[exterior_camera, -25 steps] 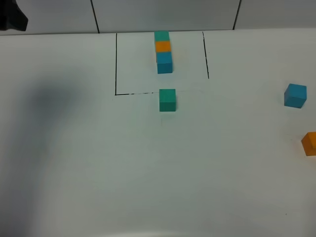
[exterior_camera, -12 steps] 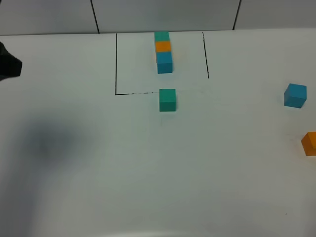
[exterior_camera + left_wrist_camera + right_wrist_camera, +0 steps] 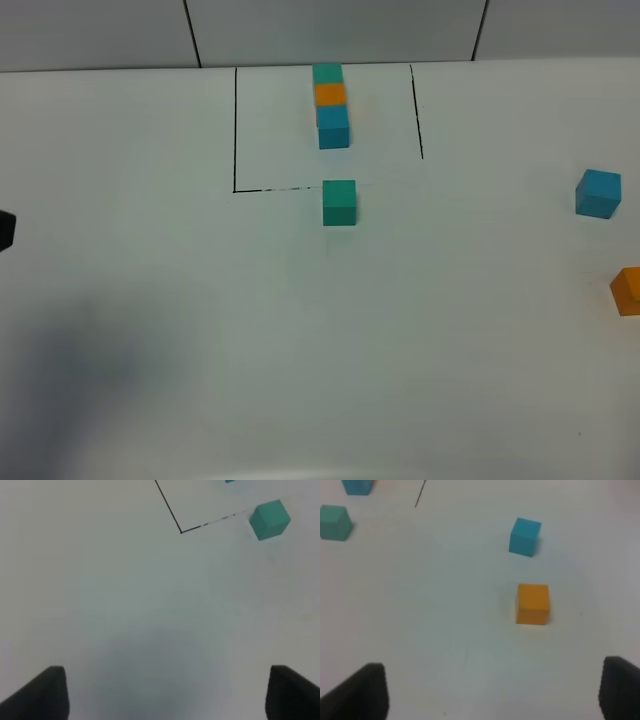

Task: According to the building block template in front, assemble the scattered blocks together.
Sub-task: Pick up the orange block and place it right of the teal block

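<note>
The building block template [image 3: 331, 103] is sitting at the upper centre of the high view, a row of teal-green, orange and blue running away from the camera inside the black-lined rectangle [image 3: 235, 130]. It is serving as the pattern to copy. The teal-green cube [image 3: 339, 202] is resting just below it, right at the rectangle's near line and roughly in line with the template's column, so it looks to be acting as the first piece of the copy. The blue cube [image 3: 599, 193] and the orange cube [image 3: 628, 291] are lying well apart from it at the right edge of that view, near each other but not touching, with the orange one partly cut off by the frame. The left gripper [image 3: 165, 695] is hanging over bare white table [image 3: 300, 350], its two dark fingertips spread wide with nothing between them. Only a dark sliver of the left arm [image 3: 4, 230] is showing at the left edge of the high view, leaving the middle unobstructed. The right gripper [image 3: 487, 690] is likewise gaping and carrying nothing, and its camera is looking at the orange and blue cubes, which suits the arm on their side. Since the template puts orange next to teal-green, the orange cube is probably the one to fetch next, and it will need setting flush against the teal-green cube without nudging it off the line.
</note>
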Tool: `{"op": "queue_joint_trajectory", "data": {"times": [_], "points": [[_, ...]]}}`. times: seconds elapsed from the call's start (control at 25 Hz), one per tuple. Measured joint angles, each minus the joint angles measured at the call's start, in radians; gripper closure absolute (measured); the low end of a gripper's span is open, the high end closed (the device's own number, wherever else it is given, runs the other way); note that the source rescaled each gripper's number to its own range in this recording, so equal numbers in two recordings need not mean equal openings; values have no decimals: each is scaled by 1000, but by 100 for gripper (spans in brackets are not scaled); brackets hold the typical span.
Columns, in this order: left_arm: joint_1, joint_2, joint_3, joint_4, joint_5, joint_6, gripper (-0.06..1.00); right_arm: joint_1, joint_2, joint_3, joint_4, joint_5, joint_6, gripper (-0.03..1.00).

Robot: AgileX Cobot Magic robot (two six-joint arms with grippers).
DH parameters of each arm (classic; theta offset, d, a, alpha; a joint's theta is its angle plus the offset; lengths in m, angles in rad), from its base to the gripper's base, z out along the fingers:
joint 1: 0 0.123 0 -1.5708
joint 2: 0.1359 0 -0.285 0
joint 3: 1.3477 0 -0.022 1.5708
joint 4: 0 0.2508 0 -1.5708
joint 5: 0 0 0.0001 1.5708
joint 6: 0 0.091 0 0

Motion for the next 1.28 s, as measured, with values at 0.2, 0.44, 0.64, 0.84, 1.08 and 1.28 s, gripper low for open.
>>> {"op": "queue_joint_trajectory", "data": {"times": [0.2, 0.44, 0.64, 0.84, 1.08, 1.28], "points": [[-1, -202, 113, 0, -3, -27, 15, 0, 0, 0, 0, 0, 0, 25], [-1, -463, 244, 0, 62, -50, 15, 0, 0, 0, 0, 0, 0, 25], [-1, -635, 328, 0, 128, -70, 15, 0, 0, 0, 0, 0, 3, 25], [-1, -737, 374, 3, 178, -73, 15, 0, 0, 0, 0, 0, 10, 25], [-1, -789, 408, 3, 182, -73, 15, 0, 0, 0, 0, 0, 10, 25], [-1, -813, 423, 3, 154, -74, 15, 0, 0, 0, 0, 0, 10, 25]]}}
